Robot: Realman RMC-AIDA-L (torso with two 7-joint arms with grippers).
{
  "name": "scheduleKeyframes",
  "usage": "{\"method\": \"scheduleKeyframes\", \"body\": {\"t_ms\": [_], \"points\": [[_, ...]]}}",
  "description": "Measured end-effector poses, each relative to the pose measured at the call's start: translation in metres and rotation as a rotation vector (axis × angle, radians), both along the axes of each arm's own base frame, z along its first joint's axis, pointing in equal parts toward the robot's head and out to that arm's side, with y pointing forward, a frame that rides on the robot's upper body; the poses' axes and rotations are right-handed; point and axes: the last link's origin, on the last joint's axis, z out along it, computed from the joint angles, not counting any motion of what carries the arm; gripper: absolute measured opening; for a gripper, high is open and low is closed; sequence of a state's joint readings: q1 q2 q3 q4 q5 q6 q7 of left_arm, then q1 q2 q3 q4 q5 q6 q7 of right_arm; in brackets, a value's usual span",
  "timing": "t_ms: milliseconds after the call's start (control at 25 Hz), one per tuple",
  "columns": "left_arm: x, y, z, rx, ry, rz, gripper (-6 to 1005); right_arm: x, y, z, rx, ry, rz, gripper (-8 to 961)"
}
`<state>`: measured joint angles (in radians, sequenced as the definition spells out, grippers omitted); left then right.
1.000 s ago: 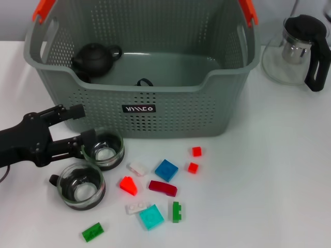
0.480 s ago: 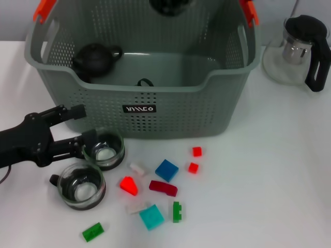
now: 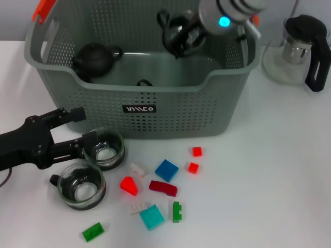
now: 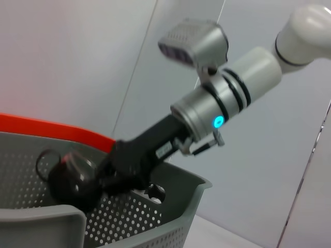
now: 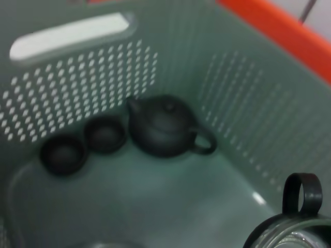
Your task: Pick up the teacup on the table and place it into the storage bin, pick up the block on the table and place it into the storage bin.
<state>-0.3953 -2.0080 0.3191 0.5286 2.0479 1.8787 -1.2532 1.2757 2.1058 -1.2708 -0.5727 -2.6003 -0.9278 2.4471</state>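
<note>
The storage bin [image 3: 155,106] stands at the back middle. My right gripper [image 3: 185,35] reaches in from above and is shut on a glass teacup [image 3: 176,36] with a black handle, held inside the bin near its far wall. That teacup's rim shows in the right wrist view [image 5: 289,230]. My left gripper [image 3: 80,126] is open, raised well above the table at the left. Its lower finger is high above the level of a second glass teacup [image 3: 105,150]. A third teacup [image 3: 81,185] stands just in front. Several small blocks lie in front of the bin, among them a blue block [image 3: 166,170] and a red one [image 3: 128,185].
A black teapot [image 3: 94,58] and two small black cups [image 5: 106,134] lie in the bin. A glass teapot [image 3: 297,49] with a black handle stands at the back right. More blocks: cyan [image 3: 151,216], dark red [image 3: 163,188], green [image 3: 92,232].
My right arm has come down from the top edge into the bin with the teacup. My left gripper has stayed in place high above the level of the second teacup.
</note>
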Motion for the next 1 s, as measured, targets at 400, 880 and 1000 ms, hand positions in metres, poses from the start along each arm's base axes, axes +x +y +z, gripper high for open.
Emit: {"method": "scheduleKeyframes", "body": {"t_ms": [400,880,1000], "points": [[0.0,0.0,-0.001,-0.002,0.0,0.0,843,0.019,-0.008,-0.018,-0.037,-0.022,-0.01,125],[0.001,0.001,-0.001,-0.002,-0.002,-0.002,843,0.016,-0.007,-0.016,-0.037,0.001,-0.016,192],[0.001,0.001,-0.001,-0.001,-0.002,-0.002,843,0.009,-0.003,-0.008,-0.015,0.065,-0.028,296]]}}
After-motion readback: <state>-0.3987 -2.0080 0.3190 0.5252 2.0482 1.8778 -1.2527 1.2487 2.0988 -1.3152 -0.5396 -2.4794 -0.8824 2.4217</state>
